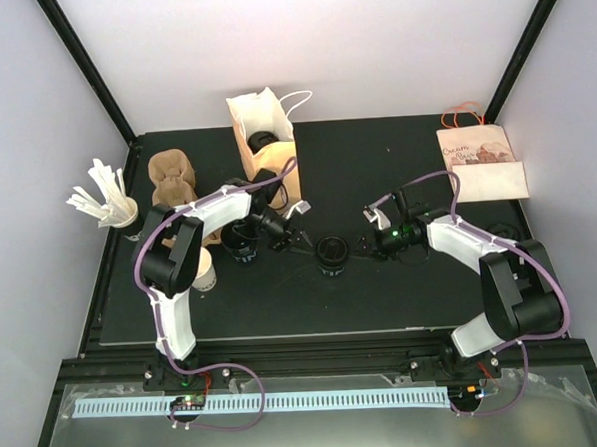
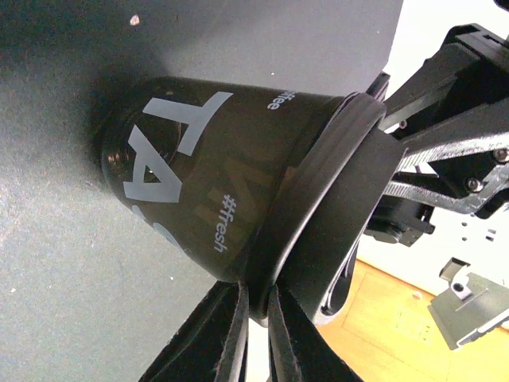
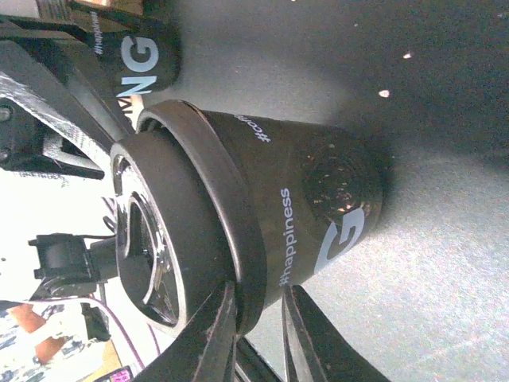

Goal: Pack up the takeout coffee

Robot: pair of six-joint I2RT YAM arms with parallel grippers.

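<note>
Starting at the left, the open paper bag (image 1: 258, 120) stood far off, at 11 o'clock from the black cup (image 1: 331, 254). My left gripper (image 1: 305, 241) was at the cup's 10 o'clock. Its fingers (image 2: 211, 346) were almost closed, with only a thin gap, and the edge of the lid (image 2: 350, 207) sat in that gap. The cup itself stood near the middle of the table (image 1: 413, 298). My right gripper (image 1: 365, 246) was at the cup's 3 o'clock, open a little wider, around the same rim. To do this well, I think both sides had to squeeze softly, lift together and keep the cup straight up, so no coffee spilled.
</note>
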